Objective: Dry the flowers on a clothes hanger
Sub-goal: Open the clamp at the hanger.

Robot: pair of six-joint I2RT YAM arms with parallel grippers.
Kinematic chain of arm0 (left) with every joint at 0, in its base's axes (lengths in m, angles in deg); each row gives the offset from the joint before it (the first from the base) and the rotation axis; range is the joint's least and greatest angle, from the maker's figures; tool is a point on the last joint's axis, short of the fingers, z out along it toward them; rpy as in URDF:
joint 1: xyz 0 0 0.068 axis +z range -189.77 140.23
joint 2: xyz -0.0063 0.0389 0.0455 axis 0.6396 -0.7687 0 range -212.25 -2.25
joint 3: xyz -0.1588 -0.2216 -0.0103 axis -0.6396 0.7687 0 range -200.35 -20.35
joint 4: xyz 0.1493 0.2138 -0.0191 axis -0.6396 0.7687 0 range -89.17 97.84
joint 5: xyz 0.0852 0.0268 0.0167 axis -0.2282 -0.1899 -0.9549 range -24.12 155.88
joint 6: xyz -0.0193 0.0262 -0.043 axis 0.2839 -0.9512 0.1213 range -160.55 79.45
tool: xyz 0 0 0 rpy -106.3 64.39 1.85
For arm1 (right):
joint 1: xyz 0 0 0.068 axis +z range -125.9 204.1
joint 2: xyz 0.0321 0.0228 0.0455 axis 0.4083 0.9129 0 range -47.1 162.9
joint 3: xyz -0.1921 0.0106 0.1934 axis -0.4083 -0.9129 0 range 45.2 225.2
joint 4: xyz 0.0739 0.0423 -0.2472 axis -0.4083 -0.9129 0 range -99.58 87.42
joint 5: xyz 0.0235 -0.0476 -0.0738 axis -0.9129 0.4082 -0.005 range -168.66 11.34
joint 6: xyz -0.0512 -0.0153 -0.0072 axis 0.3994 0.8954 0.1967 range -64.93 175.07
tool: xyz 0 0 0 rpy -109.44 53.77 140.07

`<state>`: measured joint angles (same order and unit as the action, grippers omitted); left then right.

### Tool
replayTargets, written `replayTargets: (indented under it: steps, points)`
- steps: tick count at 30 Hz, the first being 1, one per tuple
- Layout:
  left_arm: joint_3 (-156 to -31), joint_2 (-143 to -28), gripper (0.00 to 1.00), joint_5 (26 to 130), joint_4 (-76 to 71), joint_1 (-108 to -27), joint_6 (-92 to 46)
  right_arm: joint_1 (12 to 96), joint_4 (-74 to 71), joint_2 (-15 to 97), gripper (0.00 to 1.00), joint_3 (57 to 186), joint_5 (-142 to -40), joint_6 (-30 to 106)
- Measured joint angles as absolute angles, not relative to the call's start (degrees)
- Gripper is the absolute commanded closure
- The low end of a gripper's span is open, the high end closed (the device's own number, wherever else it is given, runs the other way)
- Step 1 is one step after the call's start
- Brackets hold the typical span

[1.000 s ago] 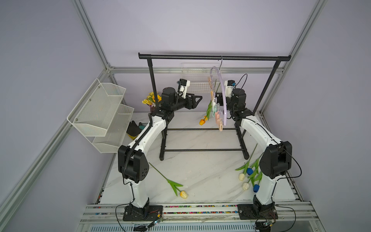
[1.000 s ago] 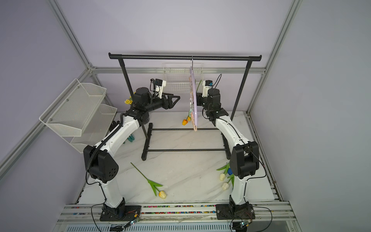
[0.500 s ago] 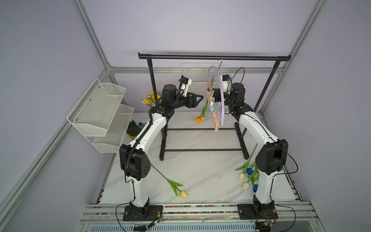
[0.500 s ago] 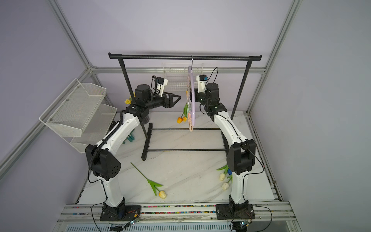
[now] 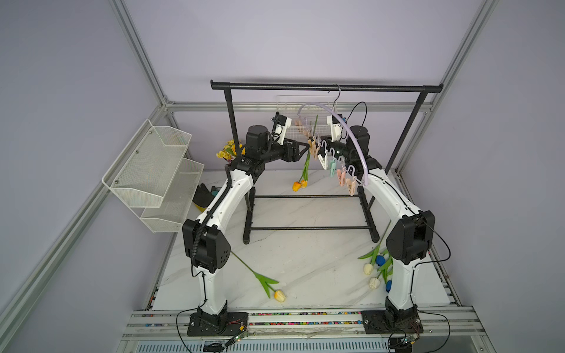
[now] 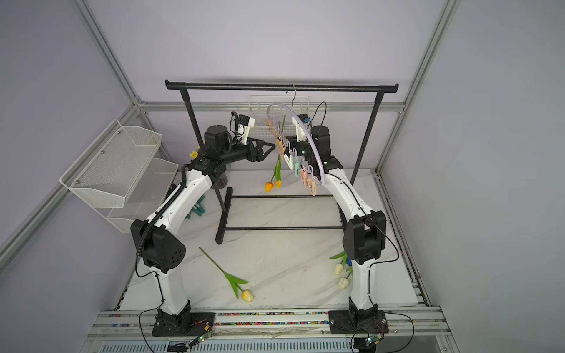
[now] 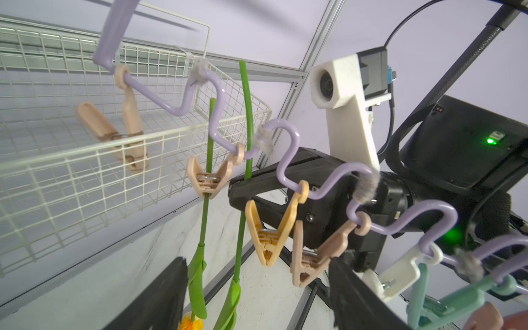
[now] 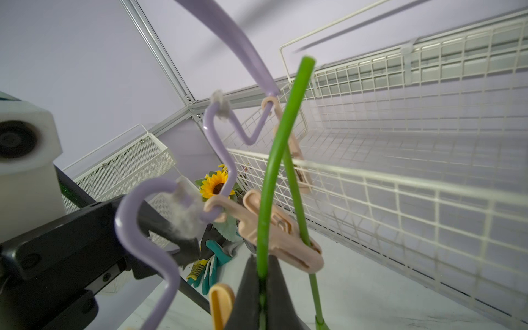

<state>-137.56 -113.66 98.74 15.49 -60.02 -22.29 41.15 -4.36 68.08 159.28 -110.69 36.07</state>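
Marble top (image 5: pixel 305 253): 5 tulips (image 5: pixel 265 279); 1 on hanger (image 7: pixel 114 31), 1 in R gripper (image 8: pixel 261 268)

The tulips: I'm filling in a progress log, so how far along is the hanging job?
Done: one tulip hangs head down, pinched in a pink clip on the hanger. In hand: the right gripper is shut on a second tulip beside that clip, not yet clipped; the left gripper stands open. Left: five more lie on the table, a yellow one and four white and blue ones by the right arm.
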Motion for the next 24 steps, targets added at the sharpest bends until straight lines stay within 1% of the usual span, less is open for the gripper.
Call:
replayTargets:
  steps: [2, 14, 24]
  points:
    - [-138.0, -114.1, 0.29, 98.7, 15.7, -60.0, -22.1, 41.2, -4.3, 68.1, 1.00, 159.1, -111.1, 36.0]
    - [-141.0, -116.2, 0.30, 98.8, 16.4, -60.0, -20.9, 41.2, -4.0, 68.1, 1.00, 158.5, -113.6, 35.8]
    - [-144.4, -118.4, 0.37, 99.8, 16.2, -60.2, -19.5, 41.2, -4.0, 68.4, 1.00, 159.4, -115.0, 35.2]
